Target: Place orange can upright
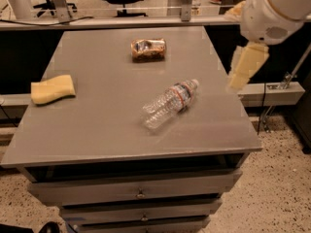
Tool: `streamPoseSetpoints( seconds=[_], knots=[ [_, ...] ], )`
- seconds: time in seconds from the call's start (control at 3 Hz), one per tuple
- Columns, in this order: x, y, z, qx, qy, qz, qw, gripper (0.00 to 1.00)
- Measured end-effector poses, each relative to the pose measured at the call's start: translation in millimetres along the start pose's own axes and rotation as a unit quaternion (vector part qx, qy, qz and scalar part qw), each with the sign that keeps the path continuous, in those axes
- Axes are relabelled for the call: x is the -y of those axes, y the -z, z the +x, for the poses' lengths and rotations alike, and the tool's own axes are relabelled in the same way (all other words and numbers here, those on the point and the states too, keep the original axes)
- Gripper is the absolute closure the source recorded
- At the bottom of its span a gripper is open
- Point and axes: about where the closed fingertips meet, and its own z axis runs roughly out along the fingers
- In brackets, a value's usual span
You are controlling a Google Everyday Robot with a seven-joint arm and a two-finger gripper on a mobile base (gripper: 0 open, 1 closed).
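The orange can (148,49) lies on its side at the far middle of the grey table (97,125), its long axis running left to right. My gripper (239,39) hangs in the air over the table's right edge, to the right of the can and well apart from it. It is open and empty: one cream finger (248,64) points down to the left, and the other shows above it by the white wrist (272,11).
A clear plastic water bottle (170,103) lies on its side in the middle of the table, between the can and the front edge. A yellow sponge (52,89) lies at the left. Drawers sit under the table front. Office chairs and a rail stand behind.
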Motion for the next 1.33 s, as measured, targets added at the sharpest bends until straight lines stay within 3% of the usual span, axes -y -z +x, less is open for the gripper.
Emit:
streamPoseSetpoints(
  seconds=[0.33, 0.67, 1.33],
  knots=[
    [51, -37, -28, 0.024, 0.042, 0.022, 0.9986, 0.00],
    [98, -77, -55, 0.047, 0.063, 0.025, 0.9966, 0.00],
    [162, -154, -98, 0.069, 0.058, 0.010, 0.9958, 0.00]
  ],
)
